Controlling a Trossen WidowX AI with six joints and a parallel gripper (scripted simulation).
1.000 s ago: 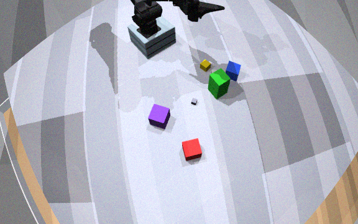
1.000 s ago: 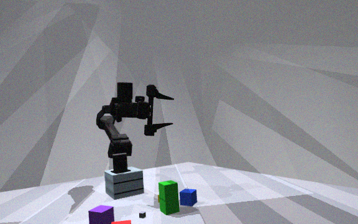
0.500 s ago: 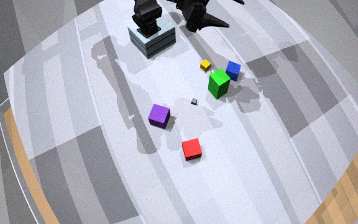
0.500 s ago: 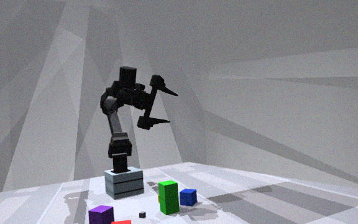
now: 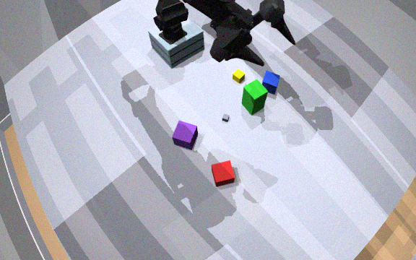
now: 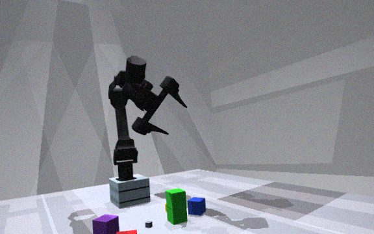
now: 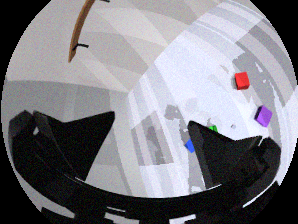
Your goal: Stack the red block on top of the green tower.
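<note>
The red block [image 5: 223,173] [image 6: 126,232] [image 7: 242,80] lies on the table, well away from the tower and in front of it in the top view; the exterior view cuts it off at the bottom edge. The green tower [image 5: 254,97] [image 6: 176,208] [image 7: 213,129] stands upright, with a seam partway up and nothing on its top. In the wrist view a finger hides part of it. My gripper [image 5: 279,54] [image 6: 177,120] [image 7: 152,119] is wide open and empty. It hangs high above the table, well above the tower's height, tilted forward and down.
A blue block [image 5: 271,82] [image 6: 197,206] [image 7: 190,145] stands close beside the tower. A small yellow block [image 5: 238,76] lies behind it. A purple block [image 5: 185,134] [image 6: 106,225] [image 7: 263,115] and a tiny grey cube [image 5: 225,118] [image 6: 149,224] lie between the arm's base and the red block.
</note>
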